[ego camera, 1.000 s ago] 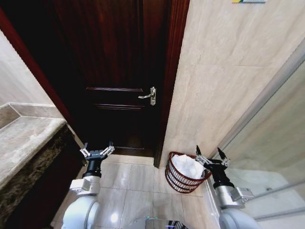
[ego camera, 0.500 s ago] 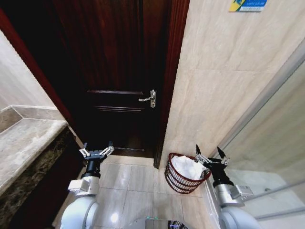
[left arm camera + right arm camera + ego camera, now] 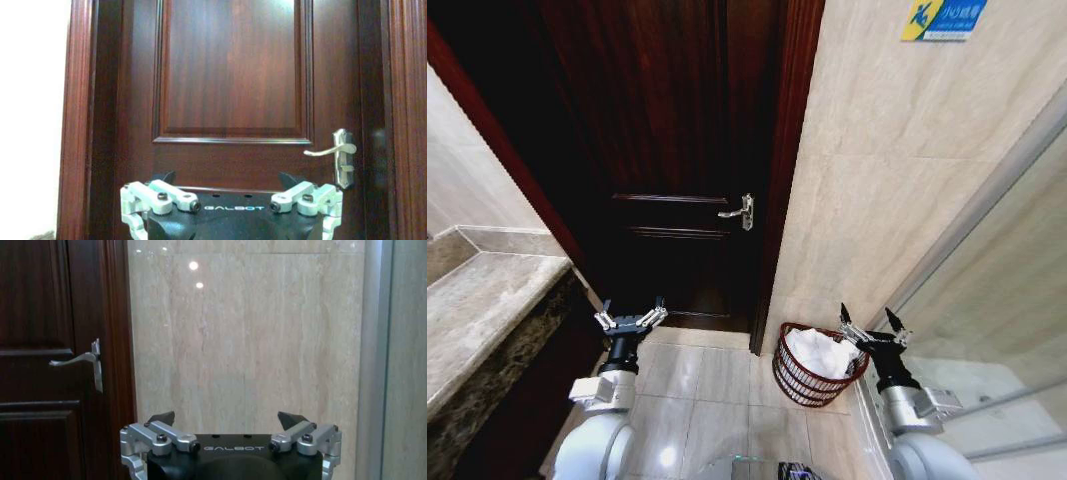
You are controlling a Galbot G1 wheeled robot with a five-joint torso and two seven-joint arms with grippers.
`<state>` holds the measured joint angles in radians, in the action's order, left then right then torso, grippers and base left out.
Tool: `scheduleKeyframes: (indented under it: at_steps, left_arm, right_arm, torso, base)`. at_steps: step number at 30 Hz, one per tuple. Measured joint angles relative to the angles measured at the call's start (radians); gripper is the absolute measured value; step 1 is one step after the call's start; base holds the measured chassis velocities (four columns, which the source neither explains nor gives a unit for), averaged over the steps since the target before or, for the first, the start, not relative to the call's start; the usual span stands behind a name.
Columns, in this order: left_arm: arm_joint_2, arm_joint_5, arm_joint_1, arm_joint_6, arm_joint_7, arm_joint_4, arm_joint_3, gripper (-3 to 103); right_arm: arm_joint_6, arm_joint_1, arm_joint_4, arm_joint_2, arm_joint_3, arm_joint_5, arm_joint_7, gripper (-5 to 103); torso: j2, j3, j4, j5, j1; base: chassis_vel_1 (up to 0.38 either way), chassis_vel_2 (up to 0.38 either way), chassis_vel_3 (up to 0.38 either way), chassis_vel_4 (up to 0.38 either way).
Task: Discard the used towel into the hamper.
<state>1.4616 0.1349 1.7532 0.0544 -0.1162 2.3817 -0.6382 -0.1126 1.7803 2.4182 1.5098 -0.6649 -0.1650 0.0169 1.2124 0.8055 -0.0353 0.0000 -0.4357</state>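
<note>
Towel's in the hamper!
We see white towel [image 3: 820, 352] inside hamper [image 3: 804, 381]; right gripper [image 3: 868, 325] and left gripper [image 3: 631, 314] fingers apart, empty.

From my seat the hamper [image 3: 812, 378] is only partly readable: the white towel [image 3: 820, 352] heaped in it hides the inside, and my right gripper [image 3: 868, 324] covers part of the rim on that side. The blue and yellow sign [image 3: 942, 19] is cut off by the top edge and its lettering is too small to read. The stone counter [image 3: 482, 305] runs off the left edge.
</note>
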Motion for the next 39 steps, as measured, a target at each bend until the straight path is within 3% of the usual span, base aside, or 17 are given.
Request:
scheduleKeyframes:
  at_steps: [19,39]
  left_arm:
    - [0.0,0.027,0.007,0.047,0.042,-0.013,-0.006,100]
    - [0.002,0.001,0.002,0.059,0.014,-0.032,-0.005,100]
  right_arm:
    - [-0.02,-0.005,0.009,0.001,0.002,0.004,-0.005,100]
    - [-0.018,-0.006,0.009,-0.001,0.0,0.01,-0.005,100]
  torso:
    - [0.112,0.062,0.0,0.0,-0.051]
    - [0.117,0.064,0.0,0.0,-0.053]
  base:
    - [0.0,0.0,0.0,0.0]
    - [0.0,0.0,0.0,0.0]
